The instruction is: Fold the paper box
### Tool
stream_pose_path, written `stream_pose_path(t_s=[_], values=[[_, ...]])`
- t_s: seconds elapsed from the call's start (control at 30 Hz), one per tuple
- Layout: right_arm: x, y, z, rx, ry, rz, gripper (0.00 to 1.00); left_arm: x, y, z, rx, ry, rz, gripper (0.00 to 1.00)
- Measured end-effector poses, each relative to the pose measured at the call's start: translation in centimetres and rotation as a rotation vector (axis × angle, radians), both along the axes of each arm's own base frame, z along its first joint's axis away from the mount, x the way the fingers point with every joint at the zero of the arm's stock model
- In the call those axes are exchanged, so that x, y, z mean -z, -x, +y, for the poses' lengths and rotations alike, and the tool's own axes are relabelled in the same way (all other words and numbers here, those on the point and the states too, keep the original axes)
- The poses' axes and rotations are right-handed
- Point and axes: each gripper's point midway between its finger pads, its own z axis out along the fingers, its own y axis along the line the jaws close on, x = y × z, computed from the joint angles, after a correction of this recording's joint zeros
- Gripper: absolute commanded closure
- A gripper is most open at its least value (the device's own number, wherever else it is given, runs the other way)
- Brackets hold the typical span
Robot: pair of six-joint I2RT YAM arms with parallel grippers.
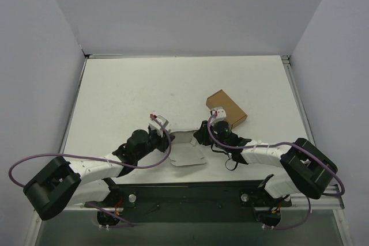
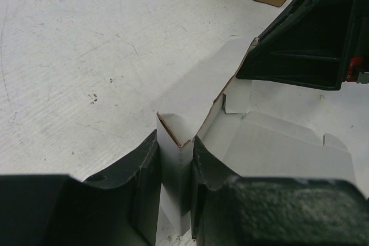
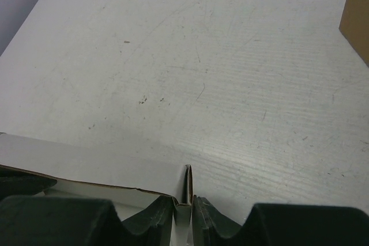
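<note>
The paper box [image 1: 187, 147] lies on the table near the front edge, right between the two arms. It is white and partly folded. One long side stands up, and the bottom part lies flat on the table.

The left gripper [image 2: 176, 168] pinches the standing corner at one end of that side. Its two fingers press on the paper from both sides. The right gripper [image 3: 184, 208] pinches the other end of the same side, with the thin paper edge squeezed between its fingers. Both grippers are down low, close to the table.

A brown box [image 1: 226, 108] sits farther back, near the right gripper and apart from the paper box. The white table [image 1: 132, 90] has little dark marks and scratches on it.
</note>
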Motion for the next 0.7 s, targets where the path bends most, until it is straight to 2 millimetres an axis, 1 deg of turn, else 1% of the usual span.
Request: stream_pose_path(t_s=[0.03,0.13,0.23,0.33,0.53,0.57,0.67,0.7], values=[[0.00,-0.05,-0.01,0.003,0.000,0.000,0.75,-0.02,-0.01,-0.01,0.000,0.001,-0.001,1.00],[0.13,-0.10,-0.10,0.011,0.002,0.003,0.71,-0.03,0.00,-0.01,0.000,0.001,-0.001,1.00],[0.43,-0.11,-0.18,0.017,0.007,0.010,0.70,-0.02,0.02,-0.03,0.002,0.001,-0.001,1.00],[0.50,-0.13,-0.12,0.019,0.003,0.013,0.71,-0.03,0.03,-0.05,0.002,0.001,-0.001,1.00],[0.63,0.00,0.29,0.012,-0.002,0.015,0.85,-0.01,0.05,-0.05,0.003,0.000,0.000,1.00],[0.60,-0.02,0.35,0.014,0.000,0.013,0.91,-0.02,0.06,-0.06,0.004,0.000,-0.001,1.00],[0.68,-0.13,0.33,0.037,0.027,0.012,1.00,0.03,-0.02,0.05,-0.001,-0.008,-0.006,1.00],[0.64,-0.17,0.36,0.049,0.035,0.013,1.00,0.04,-0.05,0.07,-0.002,-0.011,-0.009,1.00]])
